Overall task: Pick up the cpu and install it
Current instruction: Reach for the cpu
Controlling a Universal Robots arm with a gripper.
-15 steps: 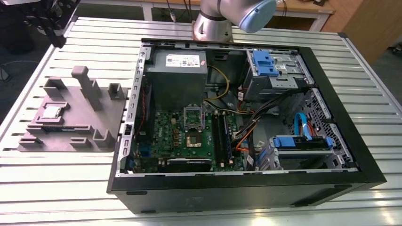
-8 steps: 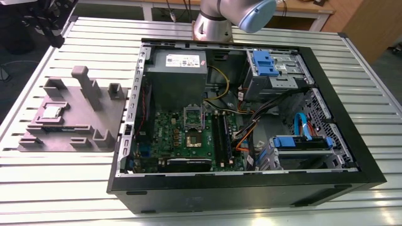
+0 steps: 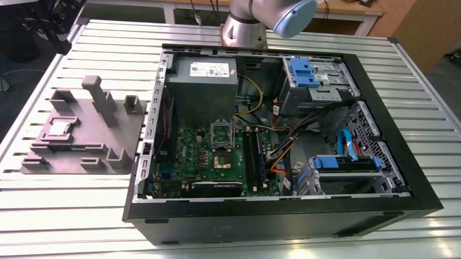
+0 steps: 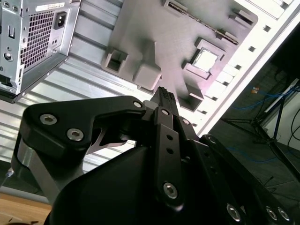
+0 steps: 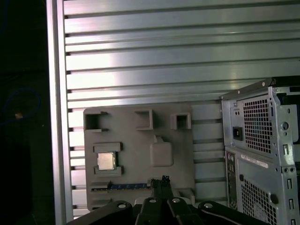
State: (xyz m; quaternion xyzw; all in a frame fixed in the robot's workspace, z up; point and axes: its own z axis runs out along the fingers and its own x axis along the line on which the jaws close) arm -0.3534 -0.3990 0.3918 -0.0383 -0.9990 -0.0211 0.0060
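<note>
Grey holder tray (image 3: 86, 137): we see it lying on the slatted metal counter (image 3: 288, 32), on the exterior view's left of the open computer case (image 3: 288, 218); posts and pockets rise from its surface.
Cpu (image 3: 59, 128): it sits flat in a square pocket of the tray, silver top upward, well apart from the case.
Exterior view: this gives us the interior of the case, with the green motherboard (image 3: 191, 147), the metal-framed socket (image 3: 221, 160) with its brownish centre, and the grey power supply box (image 3: 204, 86) beyond it.
Wrist views: these give us the outside of the case instead, a perforated rear panel (image 5: 258, 140) standing beside the tray (image 5: 136, 145). In both wrist views the cpu (image 5: 106, 161) lies in its pocket, untouched.
Arm (image 3: 249, 24): in the exterior view we note a silver segment and a blue-capped joint at the far edge of the counter, behind the case.
End effector (image 5: 159, 181): it is raised above the tray and pointed down at it. Its tips lie apart from the cpu, nearer to a blocky post.
Fingers (image 4: 161, 101): the black pair is pressed together with nothing between them.
</note>
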